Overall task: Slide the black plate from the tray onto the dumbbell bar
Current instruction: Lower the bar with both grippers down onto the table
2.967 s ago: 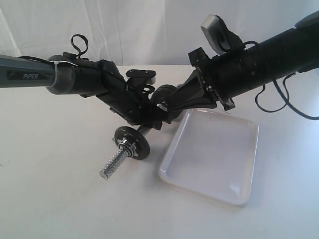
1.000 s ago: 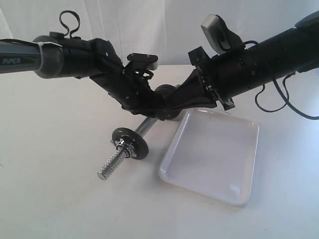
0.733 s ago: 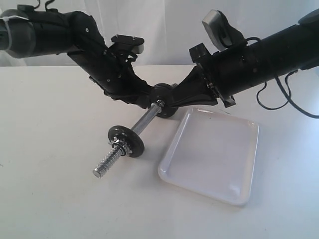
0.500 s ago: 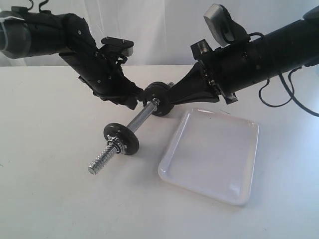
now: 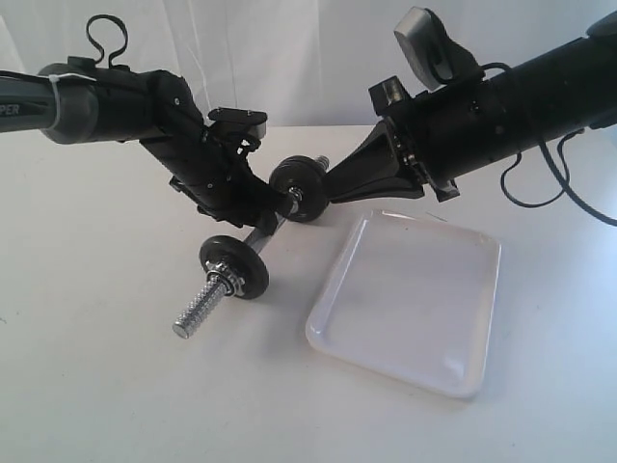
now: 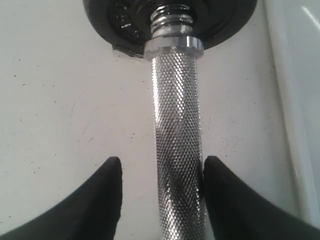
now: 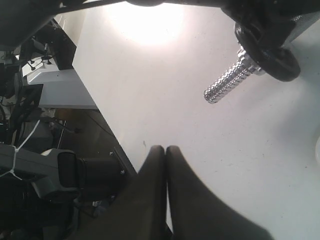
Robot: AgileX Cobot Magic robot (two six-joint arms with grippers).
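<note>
The dumbbell bar (image 5: 258, 234) lies slanted on the table, with a thin glossy disc (image 5: 234, 267) and a nut near its front threaded end (image 5: 198, 316). The thick black plate (image 5: 297, 189) sits on the bar's far end, off the white tray (image 5: 405, 299). My left gripper (image 5: 268, 214) straddles the knurled bar (image 6: 177, 140) between the discs. It is open: one finger (image 6: 222, 195) touches the bar, the other stands apart. My right gripper (image 5: 333, 183) is shut on nothing, its tip high above the table. In the right wrist view its fingers (image 7: 165, 147) press together.
The tray holds nothing and lies right of the bar, under my right arm (image 5: 501, 106). A white cloth backdrop (image 5: 289, 48) closes the far side. The right wrist view shows the table's edge (image 7: 107, 125) with equipment beyond it.
The bar has shifted left with the black plate on its far end. My left gripper lifted away to the left, then came back down over the bar's middle. The right gripper rose slightly.
</note>
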